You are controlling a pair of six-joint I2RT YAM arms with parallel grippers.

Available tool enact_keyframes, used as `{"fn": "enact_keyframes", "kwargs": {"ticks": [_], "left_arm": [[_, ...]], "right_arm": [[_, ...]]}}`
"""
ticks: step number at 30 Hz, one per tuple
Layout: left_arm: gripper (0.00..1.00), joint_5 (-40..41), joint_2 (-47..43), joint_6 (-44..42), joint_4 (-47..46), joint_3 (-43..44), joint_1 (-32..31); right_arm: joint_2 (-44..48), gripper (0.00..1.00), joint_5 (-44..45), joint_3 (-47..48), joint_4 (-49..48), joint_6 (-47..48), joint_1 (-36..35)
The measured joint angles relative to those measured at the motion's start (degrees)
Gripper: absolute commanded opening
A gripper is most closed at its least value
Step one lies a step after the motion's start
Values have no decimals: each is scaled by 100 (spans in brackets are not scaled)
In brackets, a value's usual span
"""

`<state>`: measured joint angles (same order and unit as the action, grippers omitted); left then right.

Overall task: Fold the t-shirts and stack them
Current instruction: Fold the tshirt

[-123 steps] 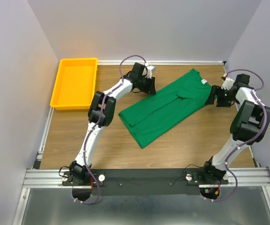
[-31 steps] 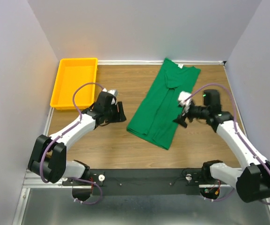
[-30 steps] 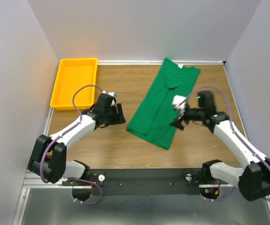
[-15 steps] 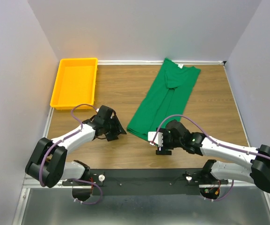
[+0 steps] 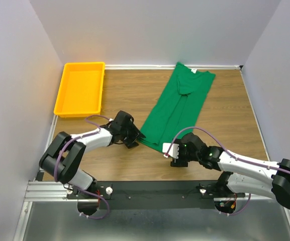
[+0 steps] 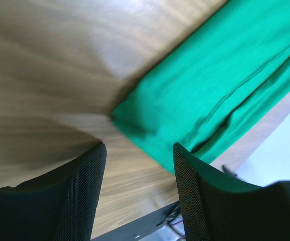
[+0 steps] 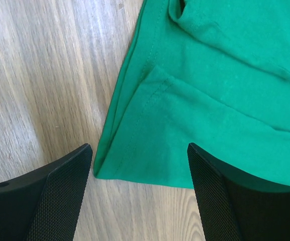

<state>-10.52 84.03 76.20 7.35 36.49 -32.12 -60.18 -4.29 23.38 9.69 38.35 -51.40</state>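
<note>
Overhead and wrist views, read left to right. The yellow tray [image 5: 83, 64] is sitting at the far left of the wooden table [image 5: 230, 125], holding nothing and untouched over the last second.

The left gripper [image 5: 134, 138] is lying low on the table with its jaws spread wide. In the wrist view its dark mesh-faced fingers [image 6: 79, 201] are framing the near-left corner of the hem without pinching it. A second ago this gripper was hanging further left and well clear of the cloth, so it has swung in to the corner.

The dark-green t-shirt [image 5: 177, 108] is lying as a long narrow strip, sleeves turned in, with its white neck label [image 5: 194, 71] at the far edge and its hem towards the arms. It has not shifted during the last second.

The right gripper [image 5: 172, 153] is also standing open, its fingers [image 7: 59, 196] straddling the near-right hem corner, where the stitched layers are showing. A second ago it was hovering over the shirt's right edge at mid-length; it has dropped back to the near end.

Both grippers are now lining up on the two hem corners, which suggests the lengthwise folding is finished and a crosswise fold, hem carried towards collar, is being prepared. Each pinch will need to catch every layer.
</note>
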Motion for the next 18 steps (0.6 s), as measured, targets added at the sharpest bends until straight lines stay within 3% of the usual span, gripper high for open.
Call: {"fn": "enact_keyframes", "kwargs": {"ticks": [3, 6, 8, 9, 12, 18], "left_arm": [[59, -15, 350, 195, 15, 304, -28], [46, -138, 872, 295, 46, 730, -35], [32, -262, 1132, 339, 2, 887, -59], [16, -284, 1182, 332, -22, 909, -72], [4, -302, 1241, 415, -111, 820, -136], [0, -195, 1176, 260, -133, 831, -190]], "right_arm": [[13, 82, -2, -44, -2, 81, 0], [13, 82, -2, -68, -2, 120, 0], [13, 81, -2, -72, -13, 127, 0], [13, 81, -2, -74, -17, 127, 0], [13, 80, -2, -101, -26, 129, 0], [-26, 78, -39, -118, -111, 184, -4]]}}
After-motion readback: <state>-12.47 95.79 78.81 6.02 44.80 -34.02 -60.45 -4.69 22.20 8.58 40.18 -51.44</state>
